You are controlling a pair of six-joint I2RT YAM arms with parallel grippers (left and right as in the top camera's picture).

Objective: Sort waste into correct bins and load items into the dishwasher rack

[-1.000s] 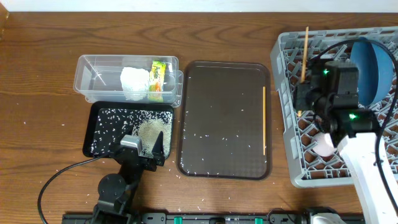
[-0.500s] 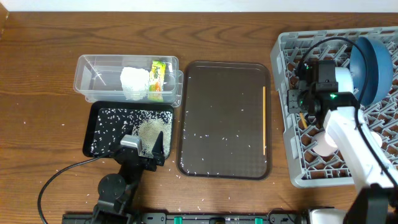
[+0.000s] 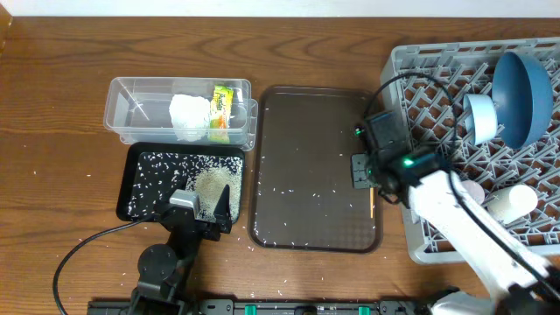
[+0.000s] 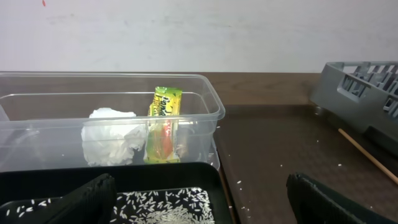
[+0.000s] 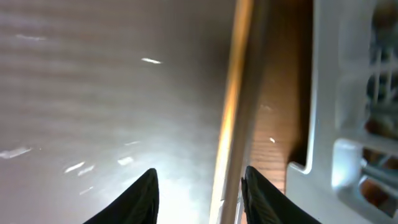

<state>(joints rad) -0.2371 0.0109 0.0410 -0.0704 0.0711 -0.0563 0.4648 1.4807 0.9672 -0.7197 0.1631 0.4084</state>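
One wooden chopstick [image 3: 372,206] lies along the right edge of the brown serving tray [image 3: 306,166]. My right gripper [image 3: 361,170] is open and low over it; in the right wrist view the chopstick [image 5: 234,106] runs between the fingers [image 5: 202,190], close to the right one. The grey rack [image 3: 411,219] holds the dark-blue bowl [image 3: 525,87], the pale-blue bowl [image 3: 479,118] and two white cups [image 3: 507,203]. The clear tub [image 3: 140,109] holds tissue [image 3: 187,116] and the wrapper [image 3: 222,109]. My left gripper [image 3: 203,206] is open over the black tray [image 3: 144,206] of rice [image 3: 184,166].
Loose rice grains lie on the serving tray and on the wooden table around the black tray. The rack's corner [image 5: 339,93] is just right of my right fingers. The left wrist view shows the tub [image 4: 205,106], the wrapper [image 4: 163,124] and the rack [image 4: 367,87].
My right gripper has left the rack and moved left and toward the front, down to the serving tray's right edge. The chopstick it held upright is no longer in it. The left arm is still.
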